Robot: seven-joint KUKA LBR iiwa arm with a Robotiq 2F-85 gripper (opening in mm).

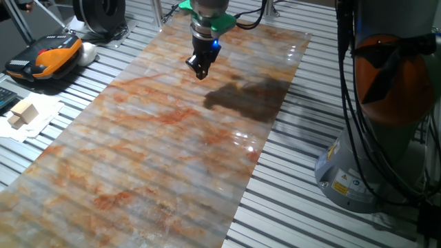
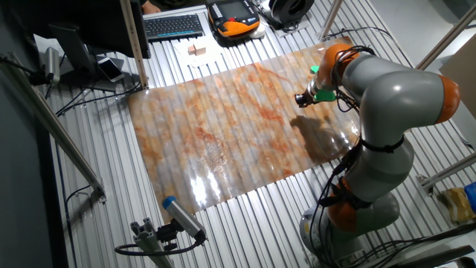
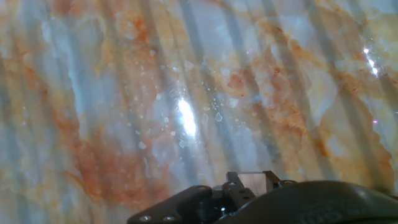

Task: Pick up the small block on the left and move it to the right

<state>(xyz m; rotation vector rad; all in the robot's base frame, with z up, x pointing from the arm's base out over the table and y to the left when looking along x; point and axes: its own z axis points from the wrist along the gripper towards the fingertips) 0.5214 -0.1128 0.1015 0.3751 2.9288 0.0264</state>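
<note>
My gripper (image 1: 200, 71) hangs a little above the far end of the marbled orange-grey mat (image 1: 158, 158). Its dark fingers come together to a point and look almost shut. Whether anything is pinched between them is too small to tell. In the other fixed view the gripper (image 2: 301, 99) is over the mat's right part (image 2: 223, 126). The hand view shows the mat's surface (image 3: 186, 93) and the dark hand housing (image 3: 261, 202) and fingers at the bottom edge.
Two pale wooden blocks on white paper (image 1: 23, 114) lie left of the mat, and also show in the other fixed view (image 2: 196, 50). An orange-black pendant (image 1: 43, 56) lies behind them. The arm's base (image 1: 386, 138) stands to the right. A keyboard (image 2: 173, 26) is at the back.
</note>
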